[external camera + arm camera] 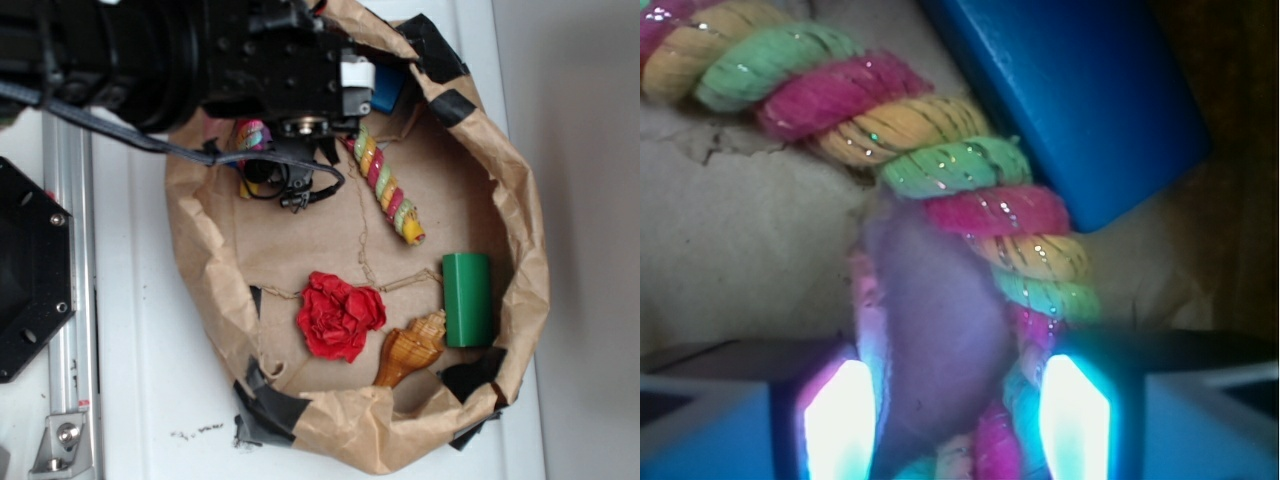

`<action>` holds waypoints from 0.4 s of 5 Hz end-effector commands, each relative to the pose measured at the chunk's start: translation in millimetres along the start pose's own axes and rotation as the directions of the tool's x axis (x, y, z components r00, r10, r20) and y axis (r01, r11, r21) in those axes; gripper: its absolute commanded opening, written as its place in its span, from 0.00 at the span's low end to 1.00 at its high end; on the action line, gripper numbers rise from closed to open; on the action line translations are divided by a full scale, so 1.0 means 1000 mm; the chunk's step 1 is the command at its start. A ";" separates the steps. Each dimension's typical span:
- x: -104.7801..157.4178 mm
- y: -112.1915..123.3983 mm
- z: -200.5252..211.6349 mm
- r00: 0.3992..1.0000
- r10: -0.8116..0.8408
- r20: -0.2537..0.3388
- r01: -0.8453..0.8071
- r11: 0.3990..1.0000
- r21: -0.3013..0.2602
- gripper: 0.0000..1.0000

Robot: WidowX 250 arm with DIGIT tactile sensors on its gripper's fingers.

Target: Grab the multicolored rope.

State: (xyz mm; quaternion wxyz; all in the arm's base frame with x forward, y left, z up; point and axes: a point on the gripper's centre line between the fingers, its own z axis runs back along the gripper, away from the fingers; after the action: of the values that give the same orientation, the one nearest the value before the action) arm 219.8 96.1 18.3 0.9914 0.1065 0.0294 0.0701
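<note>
Exterior overhead; wrist close (both show rope (385,185))

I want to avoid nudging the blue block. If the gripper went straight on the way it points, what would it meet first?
Most likely the multicolored rope, which lies right ahead of the gripper; the blue block sits beyond it, though depth is unclear.

I see a white painted surface (150,380), scuffed with small dark marks near the lower edge. A silver metal rail (72,300) with bolts runs down its left side. Right of the surface, a plain pale grey wall (590,120). Light is soft and even, without hard shadows.
</note>
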 end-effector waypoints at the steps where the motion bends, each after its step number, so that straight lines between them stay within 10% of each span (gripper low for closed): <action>1: -0.007 0.007 0.051 0.985 -0.073 0.155 0.083 0.995 -0.059 0.00; 2: 0.002 0.006 0.052 0.985 -0.080 0.150 0.087 0.995 -0.042 0.00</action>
State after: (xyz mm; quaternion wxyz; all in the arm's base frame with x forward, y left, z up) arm 217.4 83.3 59.7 0.9962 0.0809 -0.0229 0.0206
